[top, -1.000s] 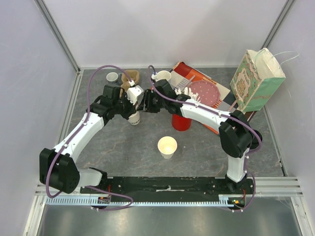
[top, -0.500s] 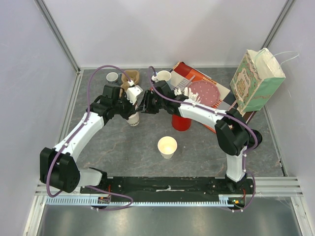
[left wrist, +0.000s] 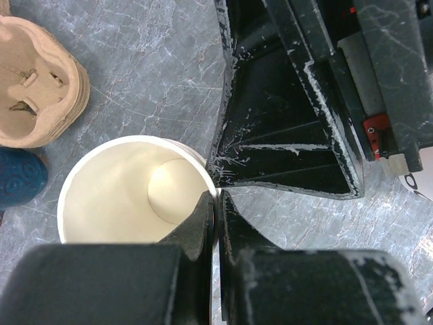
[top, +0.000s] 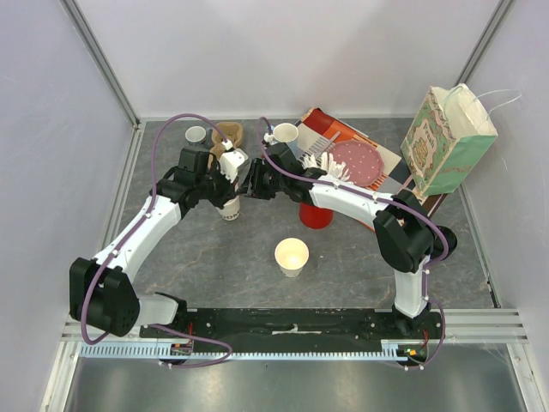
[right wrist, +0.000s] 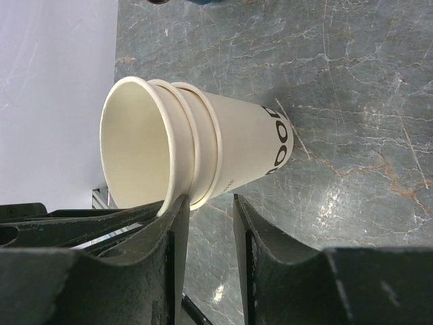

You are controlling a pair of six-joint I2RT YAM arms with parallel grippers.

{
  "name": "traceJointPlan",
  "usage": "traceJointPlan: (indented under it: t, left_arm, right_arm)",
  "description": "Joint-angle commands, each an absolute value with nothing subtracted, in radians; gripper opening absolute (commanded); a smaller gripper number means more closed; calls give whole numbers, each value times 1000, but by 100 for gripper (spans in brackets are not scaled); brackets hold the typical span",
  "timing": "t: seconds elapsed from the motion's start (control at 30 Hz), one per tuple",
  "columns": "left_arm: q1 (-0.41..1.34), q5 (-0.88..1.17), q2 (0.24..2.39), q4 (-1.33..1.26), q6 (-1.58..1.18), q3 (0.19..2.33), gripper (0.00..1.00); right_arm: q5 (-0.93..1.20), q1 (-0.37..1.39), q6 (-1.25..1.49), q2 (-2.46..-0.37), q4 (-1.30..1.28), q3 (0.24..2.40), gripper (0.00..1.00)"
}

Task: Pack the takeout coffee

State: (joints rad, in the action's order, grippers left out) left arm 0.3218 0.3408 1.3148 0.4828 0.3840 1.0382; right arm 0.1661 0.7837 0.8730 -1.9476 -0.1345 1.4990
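Three nested cream-white takeout coffee cups (right wrist: 230,145) with dark lettering hang in the air as a stack (top: 230,208), without lids. My left gripper (left wrist: 218,196) is shut on the rim of the innermost cup (left wrist: 128,189), one finger inside and one outside. My right gripper (right wrist: 208,198) is open right beside the stack. Its left finger touches the top rim, and the lower rims sit at the mouth of its gap. In the top view both grippers meet over the stack, left (top: 232,190) and right (top: 246,187). Another empty paper cup (top: 292,256) stands alone nearer the arm bases.
A brown pulp cup carrier (top: 227,135) and a small cup (top: 196,134) sit at the back left, with a white mug (top: 284,132) beside them. A red cup (top: 316,214) stands by the right arm. Back right are a red tray with a pink plate (top: 356,160) and a green paper bag (top: 446,142).
My right gripper has edged left against the stack and its jaws have narrowed a little. The left gripper has kept its hold on the cup rim.
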Motion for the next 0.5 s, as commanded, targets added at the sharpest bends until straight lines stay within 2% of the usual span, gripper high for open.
traceJointPlan:
  t: [0.0, 0.47]
  left_arm:
    - [341, 431, 1243, 391, 399, 1072, 2]
    - [342, 396, 1235, 385, 462, 1078, 2]
  right_arm:
    - [71, 790, 861, -1957, -158, 1482, 39]
    - [26, 792, 825, -1937, -207, 1497, 39]
